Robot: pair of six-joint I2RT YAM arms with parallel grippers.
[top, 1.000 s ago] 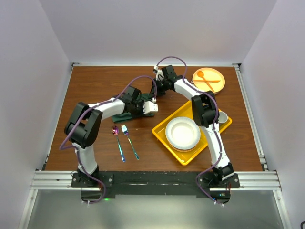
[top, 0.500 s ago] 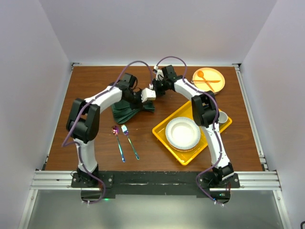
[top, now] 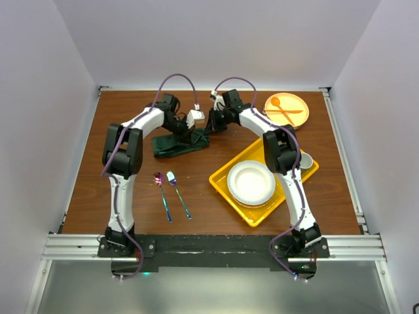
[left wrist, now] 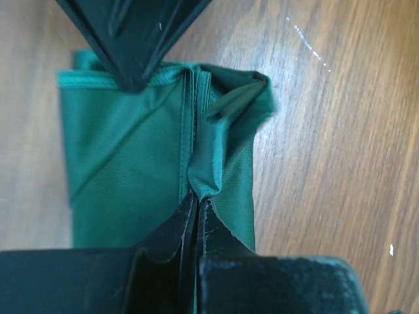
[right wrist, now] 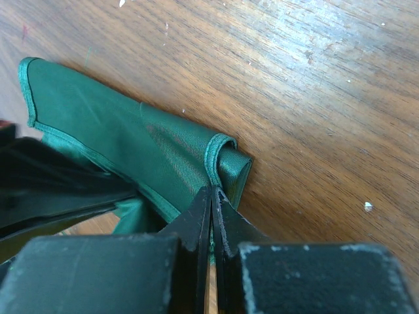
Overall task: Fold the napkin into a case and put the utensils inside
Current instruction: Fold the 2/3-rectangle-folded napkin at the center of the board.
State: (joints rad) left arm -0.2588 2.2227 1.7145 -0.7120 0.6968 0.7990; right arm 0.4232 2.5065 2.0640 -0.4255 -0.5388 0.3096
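The dark green napkin (top: 175, 146) lies folded in a narrow strip on the wooden table (top: 131, 118), behind the utensils. My left gripper (top: 196, 133) is shut on a pinched fold of the napkin (left wrist: 124, 163) at its right end. My right gripper (top: 208, 131) is shut on a hemmed edge of the napkin (right wrist: 131, 144) right beside it, where a corner is rolled over. In the wrist views both pairs of jaws, left gripper (left wrist: 198, 197) and right gripper (right wrist: 213, 193), are pressed together on cloth. The iridescent spoon (top: 162, 193) and fork (top: 178, 194) lie side by side nearer the arms.
A yellow tray (top: 226, 175) with a white plate (top: 251, 182) sits at the right, a small cup (top: 306, 159) at its far corner. An orange plate (top: 291, 118) with an orange spoon and fork stands at the back right.
My left gripper has closed on the napkin and swung toward the back of the table, dragging the cloth with it. The napkin now lies flatter and narrower. The right arm has barely moved.
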